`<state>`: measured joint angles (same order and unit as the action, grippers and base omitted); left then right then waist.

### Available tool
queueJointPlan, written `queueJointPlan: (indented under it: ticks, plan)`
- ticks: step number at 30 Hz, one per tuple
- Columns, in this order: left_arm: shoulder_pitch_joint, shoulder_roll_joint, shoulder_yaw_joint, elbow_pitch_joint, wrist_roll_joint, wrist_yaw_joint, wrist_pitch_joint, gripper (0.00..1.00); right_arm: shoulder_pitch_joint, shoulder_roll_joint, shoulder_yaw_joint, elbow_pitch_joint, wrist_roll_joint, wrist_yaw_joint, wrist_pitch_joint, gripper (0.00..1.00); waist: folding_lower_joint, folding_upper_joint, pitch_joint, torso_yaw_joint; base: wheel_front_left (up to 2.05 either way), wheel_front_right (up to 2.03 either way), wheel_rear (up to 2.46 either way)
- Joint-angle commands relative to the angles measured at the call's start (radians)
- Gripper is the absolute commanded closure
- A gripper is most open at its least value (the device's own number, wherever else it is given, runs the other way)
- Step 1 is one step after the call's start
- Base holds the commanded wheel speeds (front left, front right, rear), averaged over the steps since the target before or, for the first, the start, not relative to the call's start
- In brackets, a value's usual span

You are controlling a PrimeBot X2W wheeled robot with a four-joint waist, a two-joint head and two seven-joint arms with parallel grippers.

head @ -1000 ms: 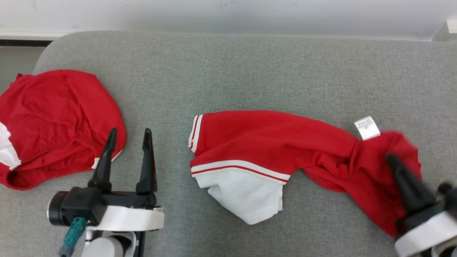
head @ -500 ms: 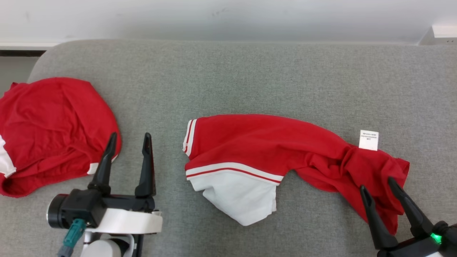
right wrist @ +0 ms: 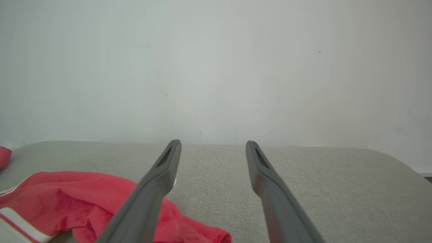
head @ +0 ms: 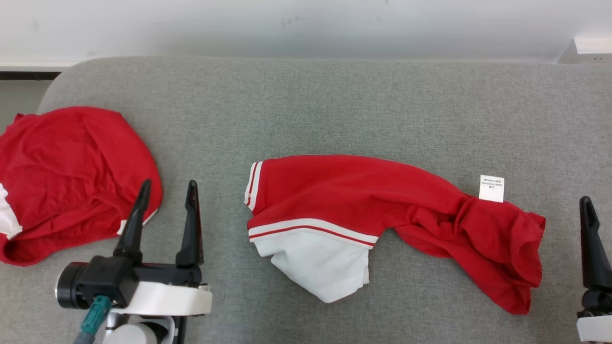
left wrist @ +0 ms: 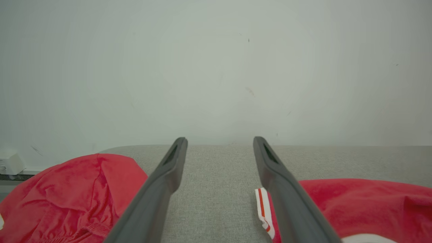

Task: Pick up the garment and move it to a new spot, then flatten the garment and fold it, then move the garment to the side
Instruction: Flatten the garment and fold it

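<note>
Grey woven fabric covers the worktop [head: 334, 105], which has rounded corners and runs nearly the full width of the head view. Nearest the robot, at the lower left, the left gripper [head: 168, 184] points away from it with its two dark fingers spread apart and nothing between them. In the left wrist view bare grey cloth shows in the gap, with the striped end of a red garment beside the right-hand finger. At the lower right edge one finger [head: 593, 248] of the right gripper [right wrist: 213, 143] stands up, clear of the cloth beside it. The right wrist view shows that gripper's fingers apart as well, empty.

Between the two grippers lies the garment [head: 363, 200] — red, stretched sideways across the middle of the worktop. Its left end lies fairly flat, with white-and-red stripes and a white panel [head: 320, 263] pointing toward the robot. Its right end is bunched and twisted into folds. A small white label [head: 491, 188] sticks out on the far side of the bunched part.

Off to the left, well apart from the garment, a second red garment [head: 71, 167] sits in a rounded heap at the worktop's edge. The left gripper's outer finger crosses its near edge in the head view; whether they touch cannot be told.

Beyond the worktop rises a plain pale wall [head: 306, 24].
</note>
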<state>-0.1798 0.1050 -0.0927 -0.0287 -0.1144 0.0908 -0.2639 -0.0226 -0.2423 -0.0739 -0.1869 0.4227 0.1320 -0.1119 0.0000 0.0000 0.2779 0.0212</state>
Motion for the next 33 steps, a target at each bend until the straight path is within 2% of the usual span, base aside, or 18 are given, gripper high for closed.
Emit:
queueJointPlan:
  ticks: [1,15,17,20,21,25,29,33]
  plan:
    - [0.014,0.009,0.001,-0.001,0.016,0.004,0.004,0.0,-0.015,-0.01,-0.016,0.014,0.002,-0.003,0.008,0.0,0.0,0.0,-0.001,0.004,0.0,0.0,0.0]
    - [0.014,0.013,-0.015,0.002,0.002,0.008,0.004,0.0,-0.036,-0.03,-0.001,0.047,0.035,-0.003,0.028,0.0,0.0,0.0,0.001,0.016,0.0,0.0,0.0]
    - [0.02,0.013,-0.034,0.0,0.005,-0.005,0.009,0.0,-0.035,-0.03,0.002,0.049,0.035,-0.003,0.03,0.0,0.0,0.0,-0.003,0.016,0.0,0.0,0.0]
    - [0.046,0.001,-0.099,0.004,-0.002,-0.047,0.042,0.0,-0.03,-0.03,0.007,0.053,0.036,-0.003,0.033,0.0,0.0,0.0,-0.009,0.016,0.0,0.0,0.0]
    - [0.046,0.001,-0.099,0.004,-0.002,-0.047,0.042,0.0,-0.03,-0.03,0.007,0.053,0.036,-0.003,0.033,0.0,0.0,0.0,-0.009,0.016,0.0,0.0,0.0]
    - [0.102,-0.016,-0.201,0.027,-0.029,-0.103,0.108,0.0,-0.024,-0.024,0.014,0.061,0.037,-0.003,0.036,0.0,0.0,0.0,-0.015,0.012,0.0,0.0,0.0]
    - [0.138,-0.031,-0.249,0.065,-0.069,-0.116,0.148,0.0,-0.017,-0.02,0.017,0.069,0.037,-0.003,0.041,0.0,0.0,0.0,-0.016,0.012,0.0,0.0,0.0]
    - [0.104,-0.039,-0.265,0.125,-0.086,-0.119,0.153,0.0,-0.016,-0.021,0.017,0.071,0.039,-0.003,0.046,0.0,0.0,0.0,-0.012,0.013,0.0,0.0,0.0]
